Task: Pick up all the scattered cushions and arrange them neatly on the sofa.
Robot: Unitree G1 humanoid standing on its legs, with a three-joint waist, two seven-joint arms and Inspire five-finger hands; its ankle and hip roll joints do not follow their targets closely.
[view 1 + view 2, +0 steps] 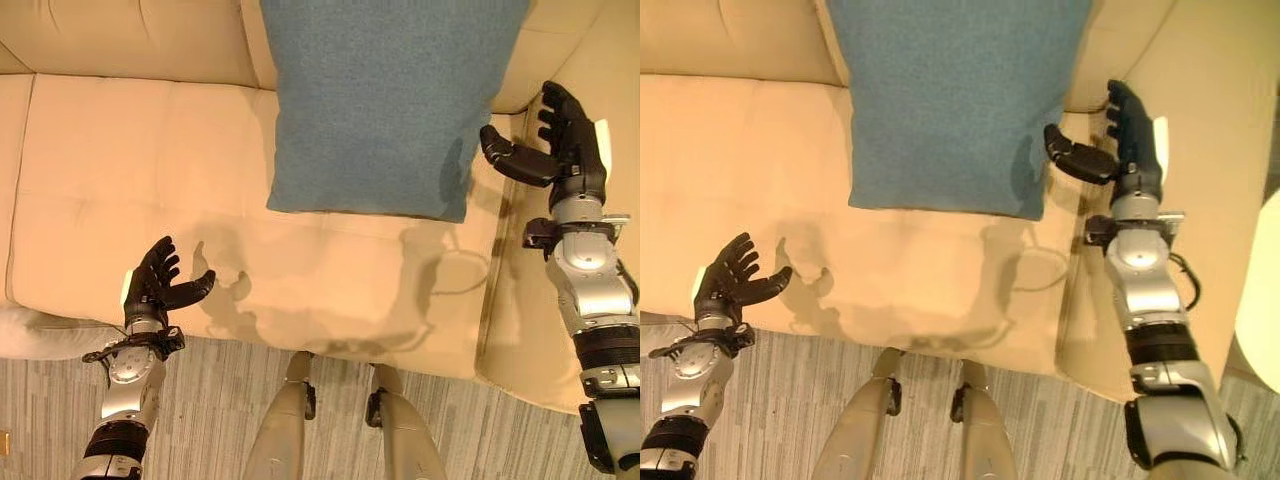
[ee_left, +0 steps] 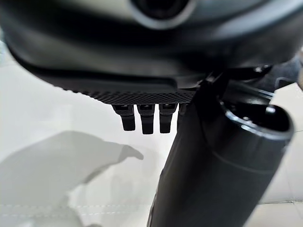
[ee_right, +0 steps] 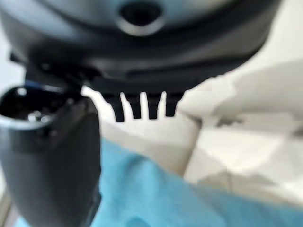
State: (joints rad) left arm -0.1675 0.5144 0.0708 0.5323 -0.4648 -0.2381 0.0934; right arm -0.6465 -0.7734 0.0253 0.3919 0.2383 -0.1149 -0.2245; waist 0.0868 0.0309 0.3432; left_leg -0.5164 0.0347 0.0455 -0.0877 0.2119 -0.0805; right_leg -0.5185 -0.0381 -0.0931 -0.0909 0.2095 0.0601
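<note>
Cushion first: from the left eye view you see the blue cushion [image 1: 385, 100] leaning against the backrest of the beige sofa [image 1: 110, 160], its lower edge resting on the seat. Your right hand [image 1: 560, 150] sits just beside the cushion's lower right corner, fingers spread and thumb pointing toward the fabric, holding nothing. Your left hand [image 1: 155, 285] hangs well apart from the cushion, over the seat's front edge, fingers loosely spread and empty.

Right eye view gives you the same layout: the cushion lies just past the right thumb, with grey striped flooring [image 1: 790, 400] below the left hand.

Left wrist view shows you the left fingers [image 2: 147, 118] straight above bare sofa leather.

Right wrist view shows you the right fingers [image 3: 142, 106] extended, with the blue cushion close beneath the thumb; contact there you cannot tell.
</note>
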